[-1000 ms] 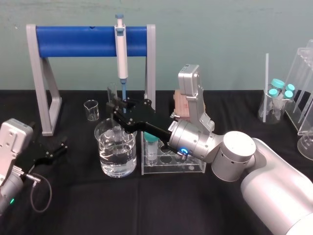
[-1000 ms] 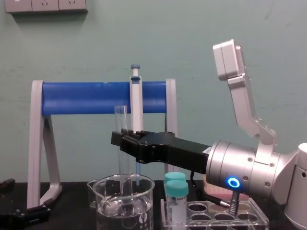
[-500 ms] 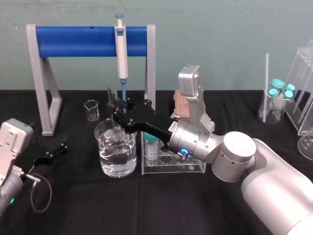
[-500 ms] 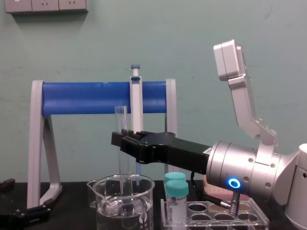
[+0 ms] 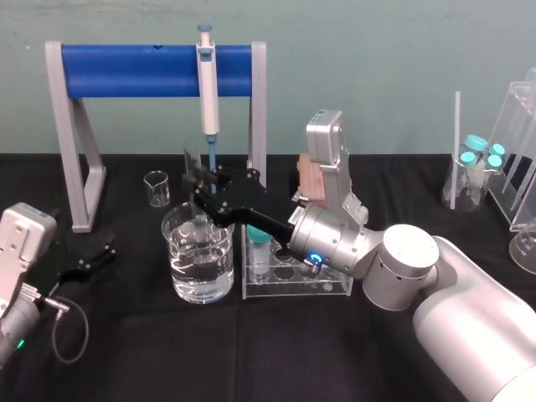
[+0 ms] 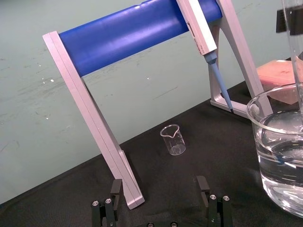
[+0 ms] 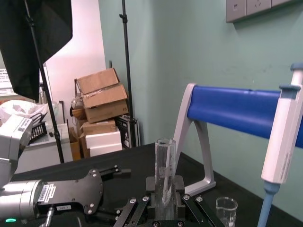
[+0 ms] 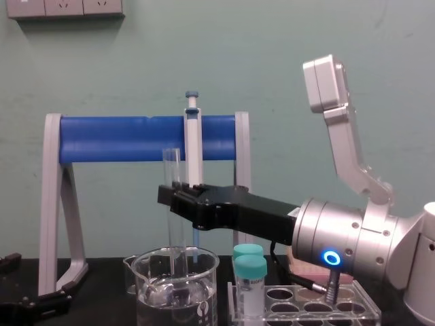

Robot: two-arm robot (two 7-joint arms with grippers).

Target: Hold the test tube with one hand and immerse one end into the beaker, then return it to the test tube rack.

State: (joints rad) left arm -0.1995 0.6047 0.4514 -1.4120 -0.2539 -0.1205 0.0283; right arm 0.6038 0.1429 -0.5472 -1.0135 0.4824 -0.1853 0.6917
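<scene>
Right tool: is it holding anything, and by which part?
Yes: the right tool grips the test tube on its upper half. The left tool holds nothing.

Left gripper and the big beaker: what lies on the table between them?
Only bare black cloth, as the head view shows. The open left gripper is apart from the beaker, where the right gripper holds the test tube.
</scene>
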